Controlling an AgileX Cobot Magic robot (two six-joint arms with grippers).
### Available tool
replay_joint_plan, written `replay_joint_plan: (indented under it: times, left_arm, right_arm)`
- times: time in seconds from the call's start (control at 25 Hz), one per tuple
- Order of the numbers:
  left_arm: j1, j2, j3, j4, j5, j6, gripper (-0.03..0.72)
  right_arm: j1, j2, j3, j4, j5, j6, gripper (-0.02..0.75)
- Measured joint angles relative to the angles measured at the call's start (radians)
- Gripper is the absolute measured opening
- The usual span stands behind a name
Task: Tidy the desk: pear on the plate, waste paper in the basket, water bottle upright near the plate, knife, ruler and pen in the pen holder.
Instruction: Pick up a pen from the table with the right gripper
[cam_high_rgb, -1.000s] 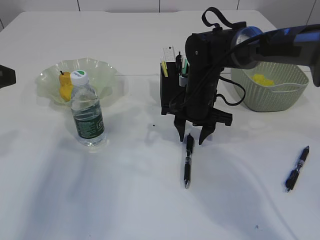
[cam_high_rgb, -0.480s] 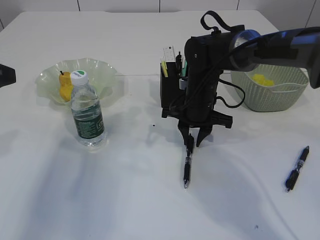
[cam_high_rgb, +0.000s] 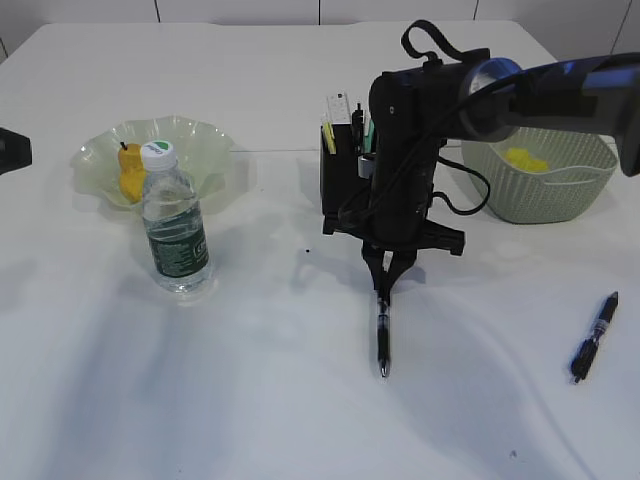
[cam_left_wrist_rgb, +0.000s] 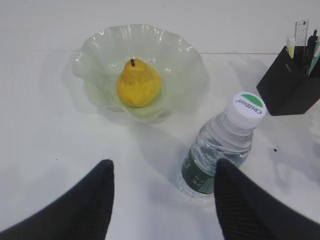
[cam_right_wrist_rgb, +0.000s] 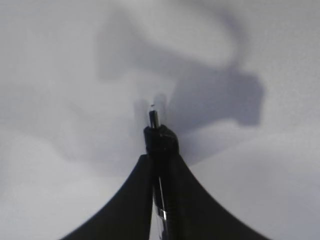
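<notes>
Black plastic filled our right hand (cam_high_rgb: 386, 283), whose fingers had pinched narrow around the top end of a pen (cam_high_rgb: 383, 335) lying on the white desk (cam_high_rgb: 260, 400), its tip toward six o'clock. Our left hand (cam_left_wrist_rgb: 162, 195) hung wide and empty to the left of the upright water bottle (cam_left_wrist_rgb: 220, 145), with the pear (cam_left_wrist_rgb: 138, 85) on the plate (cam_left_wrist_rgb: 95, 55) at eleven o'clock. Gripped so near its end, we judged the pen might swing or slip when lifted, missing the crowded pen holder (cam_high_rgb: 340, 180). A second pen (cam_high_rgb: 594, 336) lay at four o'clock.
</notes>
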Motion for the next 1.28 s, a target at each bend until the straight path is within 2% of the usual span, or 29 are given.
replay_joint_plan:
  times: [0.2, 0.88, 0.96, 1.16, 1.28]
  left_arm:
    - [0.000, 0.000, 0.000, 0.000, -0.002, 0.000, 0.447]
    - [0.000, 0.000, 0.000, 0.000, -0.005, 0.000, 0.447]
    - [0.000, 0.000, 0.000, 0.000, -0.005, 0.000, 0.447]
    - [0.000, 0.000, 0.000, 0.000, -0.005, 0.000, 0.447]
    - [0.000, 0.000, 0.000, 0.000, -0.005, 0.000, 0.447]
  right_arm:
    - [0.002, 0.000, -0.002, 0.000, 0.003, -0.014, 0.020]
    - [0.002, -0.035, -0.002, -0.003, 0.017, -0.107, 0.010]
    - [0.002, -0.035, -0.002, -0.003, 0.017, -0.107, 0.037]
    - [0.002, -0.035, -0.002, -0.007, 0.017, -0.102, 0.240]
    - [0.002, -0.035, -0.002, -0.007, 0.017, -0.099, 0.279]
